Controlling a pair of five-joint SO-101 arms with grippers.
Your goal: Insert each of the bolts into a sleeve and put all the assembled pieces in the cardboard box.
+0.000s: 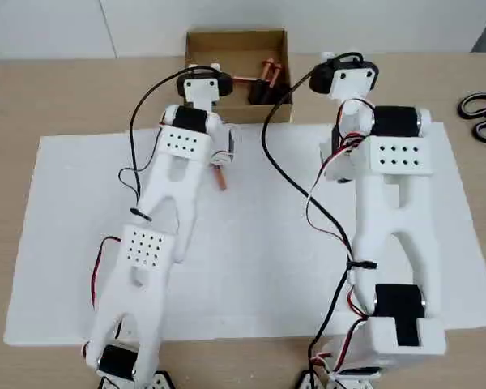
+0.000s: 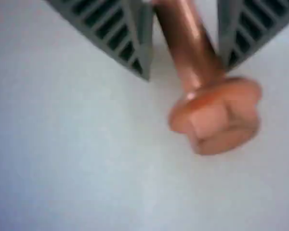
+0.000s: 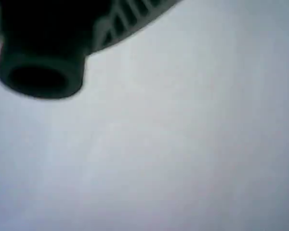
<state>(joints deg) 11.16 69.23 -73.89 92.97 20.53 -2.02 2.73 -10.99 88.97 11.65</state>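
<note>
- Bolt (image 2: 213,115), copper: shaft pinched by the left gripper (image 2: 183,67), hex head pointing away from it, just above the white sheet (image 1: 251,275).
- Sleeve (image 3: 41,72), black: clamped in the right gripper (image 3: 86,33), open end showing, over the same sheet.
- Cardboard box (image 1: 196,42): beyond the sheet's far edge, with assembled pieces (image 1: 266,81) inside.
- Scissors (image 1: 482,113): on the table, well apart.

White left arm (image 1: 158,219) and right arm (image 1: 389,219), matching pair

Chunky white plastic shells peppered with small hole grids (image 1: 398,156), black servos (image 1: 398,301) boxed in at the joints, a thick black cable (image 1: 308,194) plus thin red and white wires (image 1: 100,263) trailing alongside, and grey ribbed fingers (image 2: 111,33) with slatted sides up close.
</note>
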